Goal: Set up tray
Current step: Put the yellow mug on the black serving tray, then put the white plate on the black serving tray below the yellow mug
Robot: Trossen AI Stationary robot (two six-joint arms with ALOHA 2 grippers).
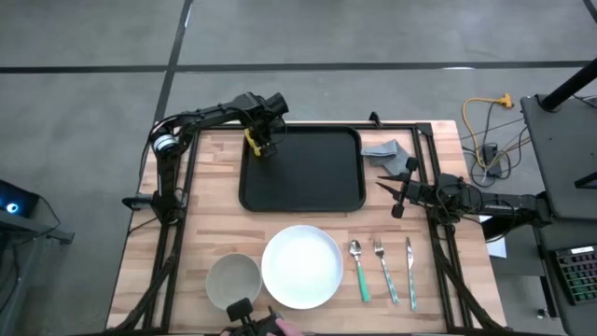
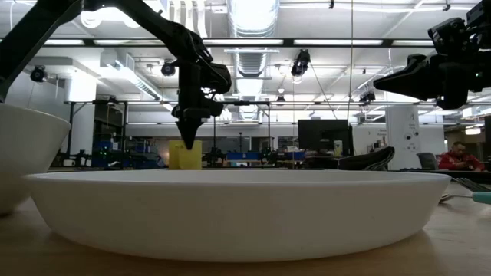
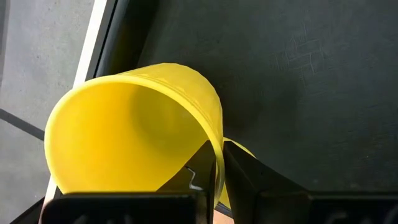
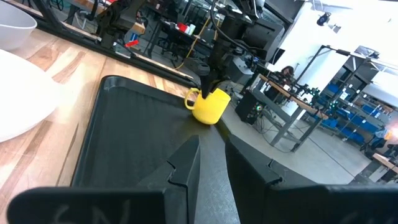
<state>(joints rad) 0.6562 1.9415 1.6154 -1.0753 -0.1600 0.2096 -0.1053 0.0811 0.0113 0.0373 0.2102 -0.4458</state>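
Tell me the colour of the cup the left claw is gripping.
Yellow cup; the left wrist view shows it best.

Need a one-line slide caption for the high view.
Left gripper pinches a yellow cup's rim on the black tray; right gripper waits beside it.

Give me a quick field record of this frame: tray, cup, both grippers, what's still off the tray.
tray: black tray at the table's far middle, flat on the wood
cup: yellow cup on the tray's far left corner, upright
left gripper: left gripper pinching the cup's rim, one finger inside and one outside
right gripper: right gripper hovering just right of the tray, holding nothing
off tray: white plate, bowl, spoon, fork, knife along the near edge; grey cloth right of the tray
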